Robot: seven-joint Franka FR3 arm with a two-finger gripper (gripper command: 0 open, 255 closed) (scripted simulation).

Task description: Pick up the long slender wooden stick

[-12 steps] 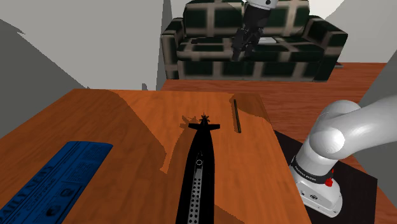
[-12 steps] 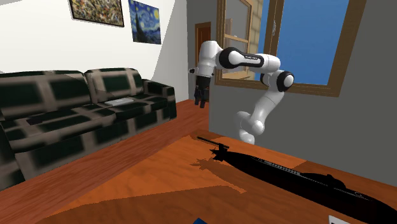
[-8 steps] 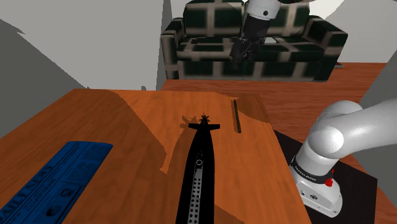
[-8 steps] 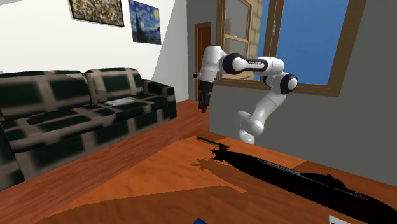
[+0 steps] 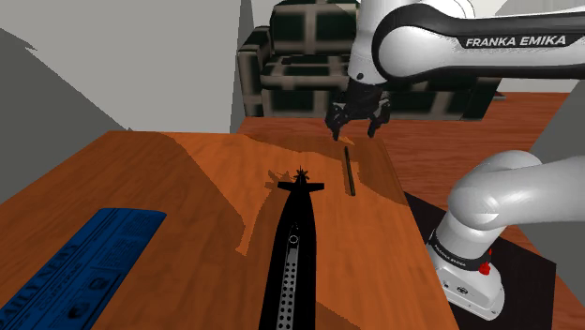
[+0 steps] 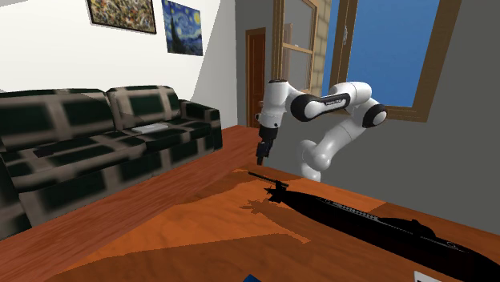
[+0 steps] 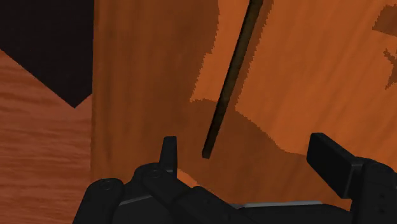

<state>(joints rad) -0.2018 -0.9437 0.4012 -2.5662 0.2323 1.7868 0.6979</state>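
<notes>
1. Plainly, the gripper [image 5: 354,131] hangs over the sofa-side end of the stick [image 5: 350,172], with its fingers spread wide and clasping nothing.
2. The stick, thin and dark brown, lies flat on the wooden table [image 5: 187,187] near the edge at the shoulder view's right. Its long axis runs from the stand's side toward the sofa.
3. In the wrist view the stick [image 7: 232,76] stretches away from the gripper [image 7: 248,159]. Its nearest tip sits between the two fingers [image 7: 167,153], touching neither.
4. The fingers' line crosses the long axis, which I judge suits a grasp. The descent probably wants a shift toward the stick's middle.
</notes>
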